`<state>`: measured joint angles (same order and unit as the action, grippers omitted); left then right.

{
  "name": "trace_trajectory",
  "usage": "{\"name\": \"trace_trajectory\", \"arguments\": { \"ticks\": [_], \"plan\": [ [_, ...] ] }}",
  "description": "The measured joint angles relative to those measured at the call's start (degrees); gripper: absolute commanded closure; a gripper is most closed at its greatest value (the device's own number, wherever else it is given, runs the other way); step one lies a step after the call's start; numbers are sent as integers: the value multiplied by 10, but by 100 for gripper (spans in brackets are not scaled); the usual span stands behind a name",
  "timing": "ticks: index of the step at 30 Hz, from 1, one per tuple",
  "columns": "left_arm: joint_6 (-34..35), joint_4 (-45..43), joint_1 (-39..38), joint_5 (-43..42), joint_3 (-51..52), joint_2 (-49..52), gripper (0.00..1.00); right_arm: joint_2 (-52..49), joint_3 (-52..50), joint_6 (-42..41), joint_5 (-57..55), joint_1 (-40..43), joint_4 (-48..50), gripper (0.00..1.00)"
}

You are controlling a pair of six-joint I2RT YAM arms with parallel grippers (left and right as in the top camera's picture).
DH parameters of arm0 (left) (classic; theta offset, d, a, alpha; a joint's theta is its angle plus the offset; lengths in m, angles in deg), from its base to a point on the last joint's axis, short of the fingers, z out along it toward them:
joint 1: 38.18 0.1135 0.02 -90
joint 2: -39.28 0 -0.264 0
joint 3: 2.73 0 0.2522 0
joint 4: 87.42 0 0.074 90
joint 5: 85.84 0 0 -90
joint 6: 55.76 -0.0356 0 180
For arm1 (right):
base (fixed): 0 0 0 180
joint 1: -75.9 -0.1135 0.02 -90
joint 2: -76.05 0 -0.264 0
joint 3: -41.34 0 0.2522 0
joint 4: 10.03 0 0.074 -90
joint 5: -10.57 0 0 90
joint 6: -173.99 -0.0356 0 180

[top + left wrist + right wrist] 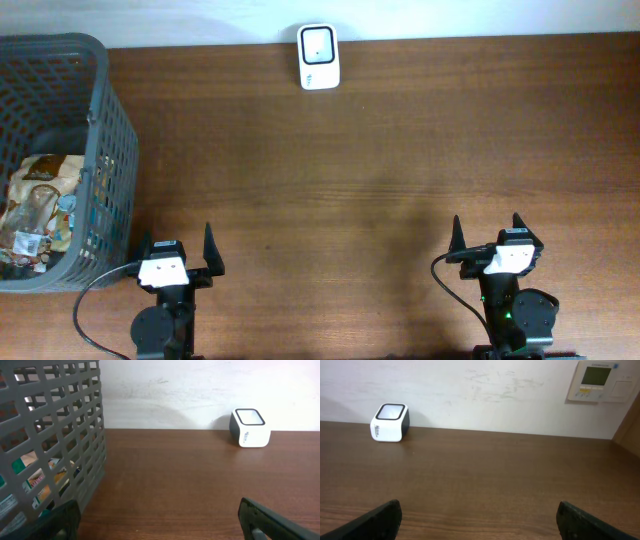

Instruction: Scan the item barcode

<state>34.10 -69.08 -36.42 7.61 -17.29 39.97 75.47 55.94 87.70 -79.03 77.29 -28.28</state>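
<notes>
A white barcode scanner (319,57) stands at the table's far edge, also seen as the scanner (249,428) in the left wrist view and the scanner (390,423) in the right wrist view. Packaged items (40,205) lie inside a grey plastic basket (105,130) at the far left; through the basket wall (55,435) some packets show. My left gripper (178,252) sits open near the front edge beside the basket, nothing between its fingers. My right gripper (488,235) is open at the front right, holding nothing.
A brown wooden table (380,180) stretches between the grippers and the scanner. A white wall with a thermostat panel (599,381) stands behind the table's far edge.
</notes>
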Motion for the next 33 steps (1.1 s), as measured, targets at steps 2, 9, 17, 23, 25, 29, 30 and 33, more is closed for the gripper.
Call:
{"name": "trace_trajectory", "arguments": {
  "ticks": [2, 9, 17, 23, 25, 29, 30, 33],
  "plan": [
    [0, 0, -1, 0, 0, 0, 1, 0, 0, 0, 0, 0, 0, 2],
    [0, 0, -21, 0, 0, 0, 1, 0, 0, 0, 0, 0, 0, 2],
    [0, 0, -21, 0, 0, 0, 1, 0, 0, 0, 0, 0, 0, 2],
    [0, 0, -21, 0, 0, 0, 1, 0, 0, 0, 0, 0, 0, 2],
    [0, 0, -21, 0, 0, 0, 1, 0, 0, 0, 0, 0, 0, 2],
    [0, 0, -21, 0, 0, 0, 1, 0, 0, 0, 0, 0, 0, 2],
    [0, 0, -21, 0, 0, 0, 1, 0, 0, 0, 0, 0, 0, 2],
    [0, 0, -21, 0, 0, 0, 1, 0, 0, 0, 0, 0, 0, 2]
  ]
}}
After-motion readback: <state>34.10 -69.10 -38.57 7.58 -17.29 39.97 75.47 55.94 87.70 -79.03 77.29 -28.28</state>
